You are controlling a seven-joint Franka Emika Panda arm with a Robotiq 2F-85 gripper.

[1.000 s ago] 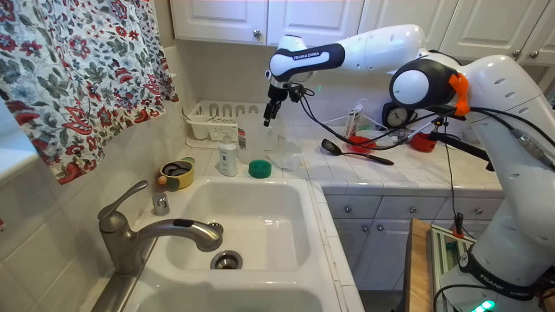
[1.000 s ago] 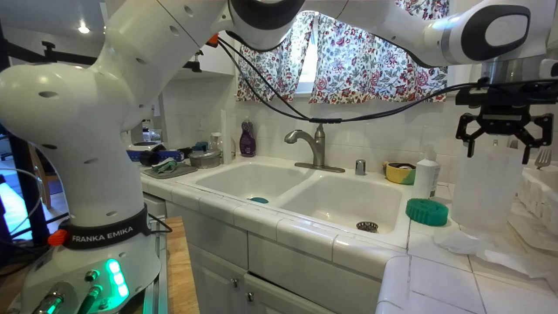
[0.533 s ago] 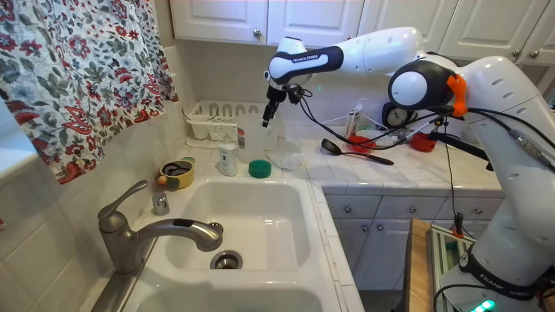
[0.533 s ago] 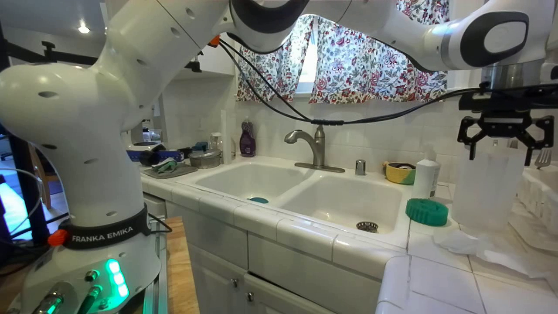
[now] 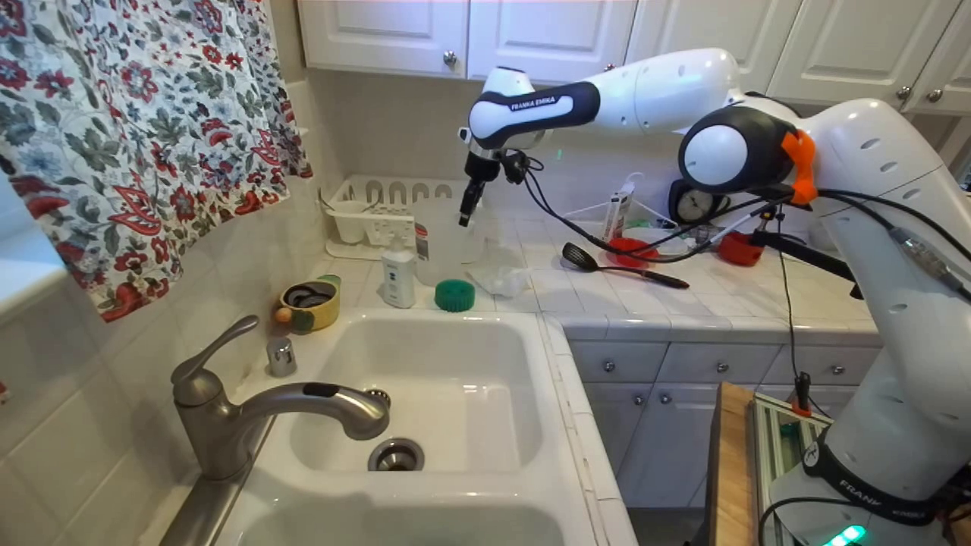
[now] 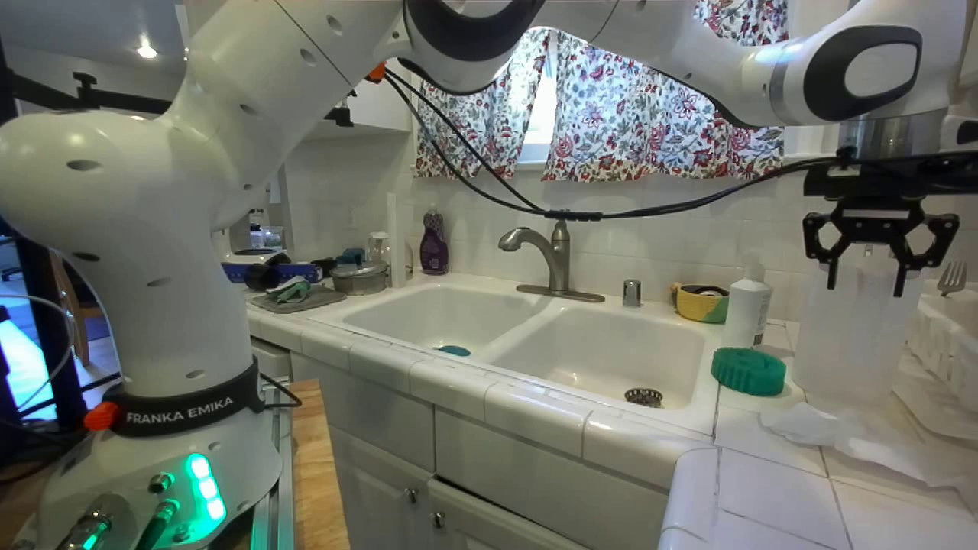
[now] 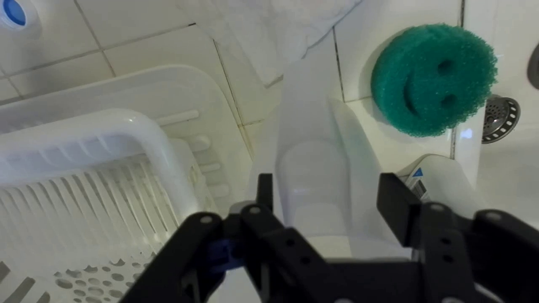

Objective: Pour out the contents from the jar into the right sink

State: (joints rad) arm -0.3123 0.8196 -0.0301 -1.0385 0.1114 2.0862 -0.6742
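Claw (image 6: 866,288) spread partway, tips apart near top of translucent jar (image 6: 848,355); contact unclear.

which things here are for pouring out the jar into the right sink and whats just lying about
For the job:
translucent jar
right sink
pincer, open

Just lying about:
green scrubber
white bottle
slotted spatula
yellow pot
dish rack
purple bottle

In an exterior view, floral curtains (image 6: 611,114) hang at the far window (image 6: 543,114), over a white tiled wall (image 6: 649,252); at far left, a ceiling light (image 6: 146,52) glows.
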